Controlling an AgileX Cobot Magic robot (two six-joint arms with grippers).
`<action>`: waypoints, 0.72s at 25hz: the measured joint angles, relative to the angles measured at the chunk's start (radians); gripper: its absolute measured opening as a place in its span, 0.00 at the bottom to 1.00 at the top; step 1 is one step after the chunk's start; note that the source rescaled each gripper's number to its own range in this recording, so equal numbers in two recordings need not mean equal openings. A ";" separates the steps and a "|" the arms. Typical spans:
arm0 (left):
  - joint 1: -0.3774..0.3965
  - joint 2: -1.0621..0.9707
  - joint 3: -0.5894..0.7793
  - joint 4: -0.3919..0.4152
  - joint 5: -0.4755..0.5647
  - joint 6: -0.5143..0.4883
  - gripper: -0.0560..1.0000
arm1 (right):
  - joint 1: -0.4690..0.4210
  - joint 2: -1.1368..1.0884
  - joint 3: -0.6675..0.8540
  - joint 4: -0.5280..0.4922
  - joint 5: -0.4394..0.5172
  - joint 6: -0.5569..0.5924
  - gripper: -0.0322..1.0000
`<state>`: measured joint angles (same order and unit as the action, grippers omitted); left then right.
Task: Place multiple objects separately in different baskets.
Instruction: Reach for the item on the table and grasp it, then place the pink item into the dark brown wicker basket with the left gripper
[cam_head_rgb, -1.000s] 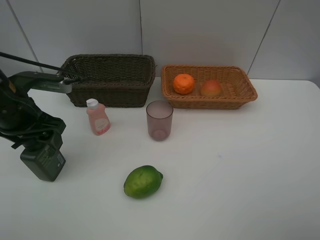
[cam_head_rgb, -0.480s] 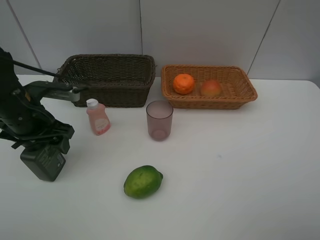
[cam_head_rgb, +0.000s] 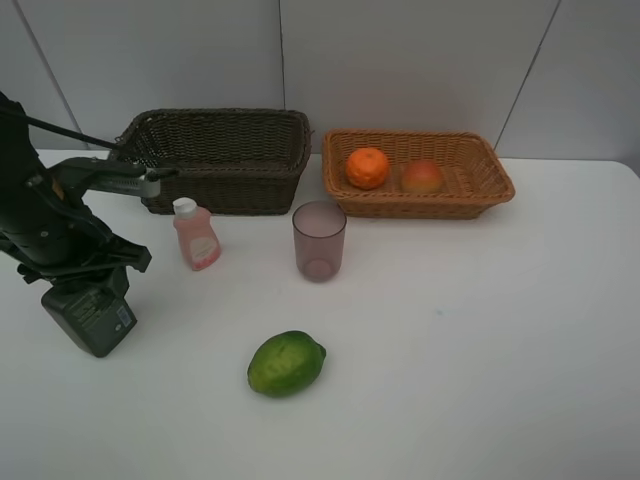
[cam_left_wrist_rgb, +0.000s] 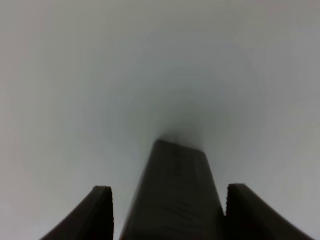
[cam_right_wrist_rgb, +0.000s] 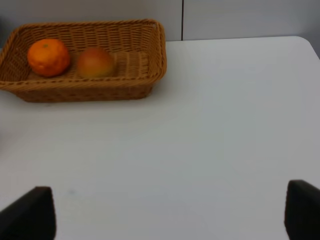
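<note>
Left gripper (cam_left_wrist_rgb: 170, 188) is seen set down over the dark green box-shaped container (cam_head_rgb: 90, 318), which stands slightly tilted on the white table (cam_head_rgb: 480, 350) at the near left. In the left wrist view the container is framed by the two fingers (cam_left_wrist_rgb: 102, 210): one appears to touch it, while a thin gap is seen at the other, so whether the bottle is truly clamped cannot be told. Right gripper (cam_right_wrist_rgb: 171, 187) is held spread wide above bare table, with nothing between its fingers. The small pink white-capped bottle (cam_head_rgb: 197, 236) stands upright just in front of the dark brown basket (cam_head_rgb: 220, 185), and the translucent purplish cup (cam_head_rgb: 319, 240) stands upright to its right, near the front of both baskets. The green citrus-like fruit (cam_head_rgb: 286, 362) lies alone nearer the front edge, well apart from the rest. Two items are found inside the light orange-tan basket (cam_head_rgb: 430, 208), side by side: the orange (cam_head_rgb: 367, 167) and the red-yellow peach-like fruit (cam_head_rgb: 423, 177).
</note>
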<state>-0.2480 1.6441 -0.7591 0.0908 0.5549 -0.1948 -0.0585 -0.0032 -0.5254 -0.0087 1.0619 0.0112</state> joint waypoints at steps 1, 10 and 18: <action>0.000 0.000 0.000 -0.008 0.000 0.000 0.59 | 0.000 0.000 0.000 0.000 0.000 0.000 0.97; 0.000 0.000 0.000 -0.023 0.000 0.000 0.55 | 0.000 0.000 0.000 0.000 0.000 0.000 0.97; 0.000 0.000 0.000 -0.028 -0.002 -0.011 0.55 | 0.000 0.000 0.000 0.000 0.000 0.000 0.97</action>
<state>-0.2480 1.6441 -0.7591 0.0629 0.5532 -0.2057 -0.0585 -0.0032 -0.5254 -0.0087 1.0619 0.0112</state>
